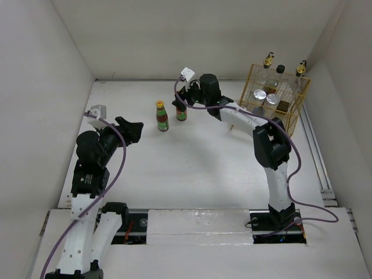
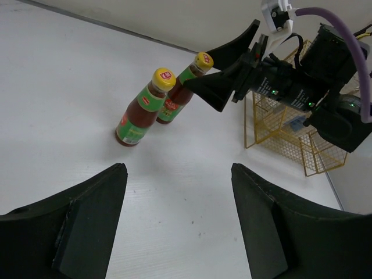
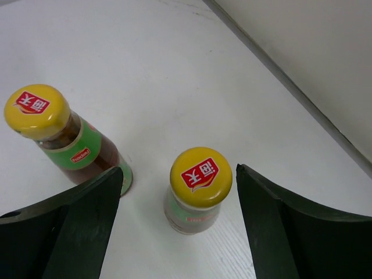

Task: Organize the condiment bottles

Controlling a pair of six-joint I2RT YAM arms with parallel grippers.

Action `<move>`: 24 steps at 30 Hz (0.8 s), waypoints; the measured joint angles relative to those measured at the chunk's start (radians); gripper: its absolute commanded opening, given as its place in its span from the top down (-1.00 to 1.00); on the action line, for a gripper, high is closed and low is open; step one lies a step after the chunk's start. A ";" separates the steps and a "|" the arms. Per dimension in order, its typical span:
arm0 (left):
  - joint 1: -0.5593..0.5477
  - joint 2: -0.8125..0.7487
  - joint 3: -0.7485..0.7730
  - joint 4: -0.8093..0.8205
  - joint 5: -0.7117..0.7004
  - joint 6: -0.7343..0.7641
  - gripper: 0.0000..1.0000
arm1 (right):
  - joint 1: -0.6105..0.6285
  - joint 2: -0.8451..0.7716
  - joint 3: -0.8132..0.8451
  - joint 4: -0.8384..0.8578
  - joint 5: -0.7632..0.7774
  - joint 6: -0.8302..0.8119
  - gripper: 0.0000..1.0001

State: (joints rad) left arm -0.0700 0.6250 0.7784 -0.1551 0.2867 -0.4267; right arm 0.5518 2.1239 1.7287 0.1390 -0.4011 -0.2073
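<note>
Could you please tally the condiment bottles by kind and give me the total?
red-sauce bottles: 2
gold-capped glass bottles: 2
black-capped glass bottle: 1
silver-lidded shakers: 2
Total: 7

White walls (image 1: pixel 192 35) box in a matte white table (image 1: pixel 192 168) on three sides, under even light
</note>
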 measured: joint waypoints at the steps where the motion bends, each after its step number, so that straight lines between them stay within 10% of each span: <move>1: 0.000 0.001 0.000 0.000 0.000 0.000 -0.41 | 0.004 0.013 0.010 0.002 0.001 0.000 -0.63; 14: 0.000 0.015 0.000 0.000 0.001 0.000 -0.43 | 0.005 0.096 -0.022 0.193 0.026 0.090 0.73; 24: 0.000 0.006 0.000 0.000 0.001 0.000 -0.67 | 0.002 -0.270 -0.330 0.120 0.068 0.125 0.89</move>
State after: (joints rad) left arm -0.0700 0.6315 0.7784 -0.1547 0.2874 -0.4267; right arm 0.5533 1.8538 1.3991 0.2592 -0.3332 -0.0826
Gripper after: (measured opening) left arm 0.798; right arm 0.479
